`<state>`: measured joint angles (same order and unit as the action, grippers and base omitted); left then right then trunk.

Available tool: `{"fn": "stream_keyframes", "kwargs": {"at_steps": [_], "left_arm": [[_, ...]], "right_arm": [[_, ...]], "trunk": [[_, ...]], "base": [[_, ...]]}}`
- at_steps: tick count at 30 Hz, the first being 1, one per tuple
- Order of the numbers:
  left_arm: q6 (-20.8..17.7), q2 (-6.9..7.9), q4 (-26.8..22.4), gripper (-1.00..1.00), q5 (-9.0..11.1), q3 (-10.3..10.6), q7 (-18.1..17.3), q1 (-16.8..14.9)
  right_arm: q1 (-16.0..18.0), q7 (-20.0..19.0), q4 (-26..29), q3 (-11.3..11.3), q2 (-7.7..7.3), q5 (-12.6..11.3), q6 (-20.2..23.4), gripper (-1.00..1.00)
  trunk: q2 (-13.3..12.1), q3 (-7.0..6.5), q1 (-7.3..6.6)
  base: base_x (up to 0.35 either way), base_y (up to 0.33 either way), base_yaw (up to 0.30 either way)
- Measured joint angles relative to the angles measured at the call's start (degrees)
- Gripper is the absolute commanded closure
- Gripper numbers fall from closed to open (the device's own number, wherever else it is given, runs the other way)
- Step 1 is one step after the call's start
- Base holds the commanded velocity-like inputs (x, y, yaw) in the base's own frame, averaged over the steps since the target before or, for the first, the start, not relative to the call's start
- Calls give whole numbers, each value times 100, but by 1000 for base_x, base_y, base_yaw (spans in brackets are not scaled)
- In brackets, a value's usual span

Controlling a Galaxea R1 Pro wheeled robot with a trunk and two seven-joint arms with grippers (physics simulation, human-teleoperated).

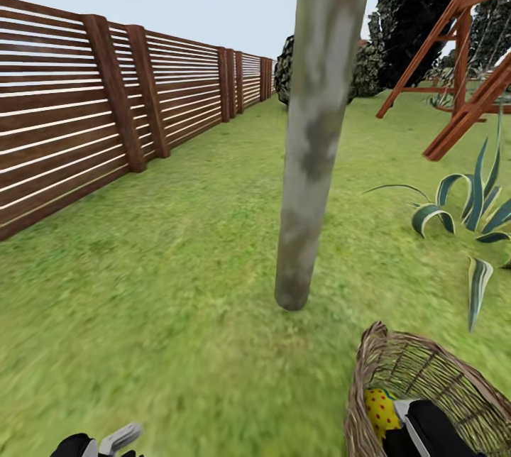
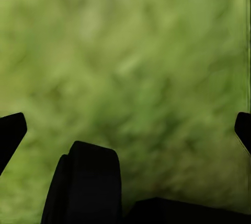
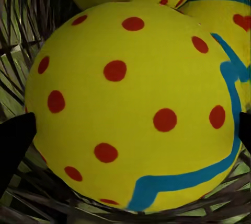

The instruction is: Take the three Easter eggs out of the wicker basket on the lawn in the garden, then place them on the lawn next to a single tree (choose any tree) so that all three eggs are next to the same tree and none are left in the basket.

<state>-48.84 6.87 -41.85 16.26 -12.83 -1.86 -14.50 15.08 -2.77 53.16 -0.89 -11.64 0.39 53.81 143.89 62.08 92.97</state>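
On the lawn, near the tree, sits the wicker basket holding three Easter eggs, the right gripper spread wide around one, the left gripper wide over grass.

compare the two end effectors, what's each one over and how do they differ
The right end effector is down inside the wicker basket, fingers either side of an Easter egg; the left end effector faces only bare lawn. The right one's gap holds the egg; the left one's is empty. Both stand wide open.
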Motion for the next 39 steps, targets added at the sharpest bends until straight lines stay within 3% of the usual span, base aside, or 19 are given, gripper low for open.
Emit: {"fn": "stream_keyframes", "kwargs": {"at_steps": [4,7,10,12,17,22,26,39], "left_arm": [[0,18,-6,-100,0,-8,-12,0],[-2,182,-67,-100,8,-36,-20,2],[-1,186,-73,-100,11,-30,-6,2],[-1,172,-52,-100,13,-29,-13,2],[-1,151,-25,-100,3,4,-4,2],[-1,142,-25,-100,3,6,-5,2],[-1,142,-22,-100,2,6,-2,2],[-1,142,-20,-100,2,6,3,2]], "right_arm": [[0,-2,40,6,-1,21,0,100],[1,6,288,11,-2,71,171,100],[2,7,393,198,-57,55,272,100],[2,3,636,450,-33,110,285,100],[1,9,767,576,-79,73,265,100],[1,-5,806,515,-92,119,299,100],[1,1,786,271,-88,133,291,100],[1,2,775,268,-71,138,283,100]], "trunk": [[-5,-89,-10],[-9,-157,-18],[-13,-224,-26],[-16,-269,-31],[-23,-379,-44],[-30,-490,-57],[-35,-579,-67],[-53,-867,-100]], "base": [[0,0,-275],[0,0,-52],[0,0,-3],[0,0,0],[0,0,0],[0,0,0],[0,0,0],[0,0,0]]}}
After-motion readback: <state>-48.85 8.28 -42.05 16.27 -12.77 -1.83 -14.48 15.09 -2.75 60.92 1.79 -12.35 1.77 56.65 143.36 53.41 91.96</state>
